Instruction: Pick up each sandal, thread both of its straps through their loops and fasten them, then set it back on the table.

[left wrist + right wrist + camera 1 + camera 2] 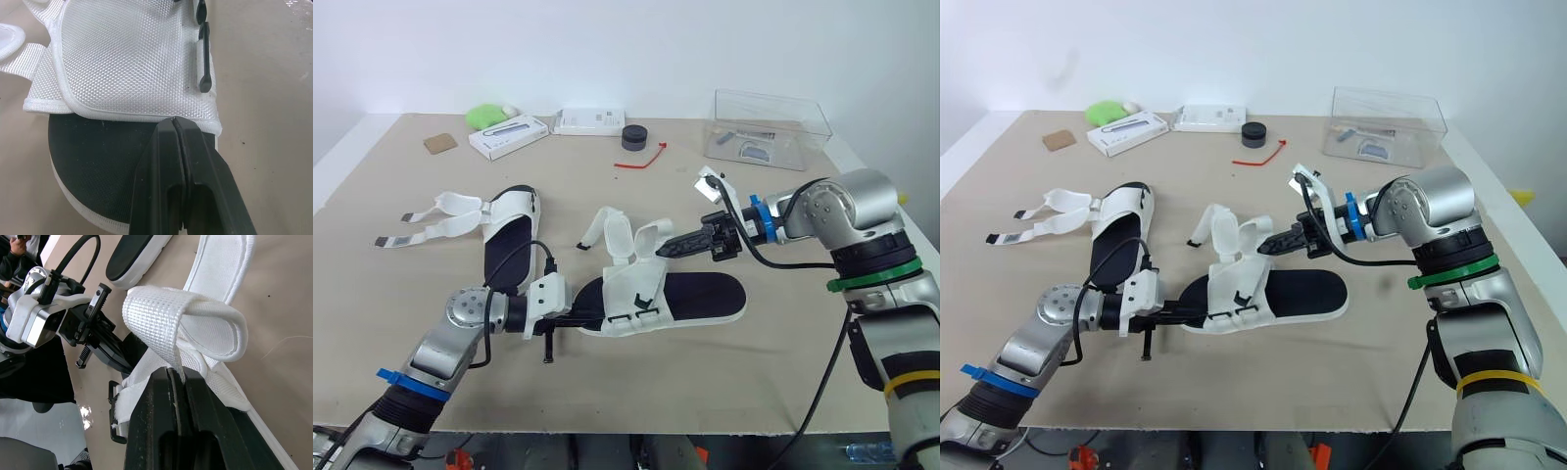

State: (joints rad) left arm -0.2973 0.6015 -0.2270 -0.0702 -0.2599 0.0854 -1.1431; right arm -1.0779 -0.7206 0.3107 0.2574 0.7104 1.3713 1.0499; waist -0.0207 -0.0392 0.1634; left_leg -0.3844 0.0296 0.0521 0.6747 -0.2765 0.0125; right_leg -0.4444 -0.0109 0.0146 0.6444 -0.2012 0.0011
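Beige tabletop (783,372) is carrying clutter beyond our grippers: a clear box (769,125), a red tie (641,160) and a black puck (634,137), all well apart from the work. We are clamping our right gripper (173,372) on the strap (195,328) of the near sandal (695,294). Our left gripper (174,122), fingers pressed together, is touching its toe. The sandal is lying lengthwise away from that gripper, heel pointing toward our right arm. The second sandal (509,235) is lying just beyond the left gripper.

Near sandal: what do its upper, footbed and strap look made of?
The upper looks like white woven mesh fabric, its grid texture plain. The footbed is matte black, perhaps foam or rubber; unclear. The strap is white webbing with a coarse ribbed weave.
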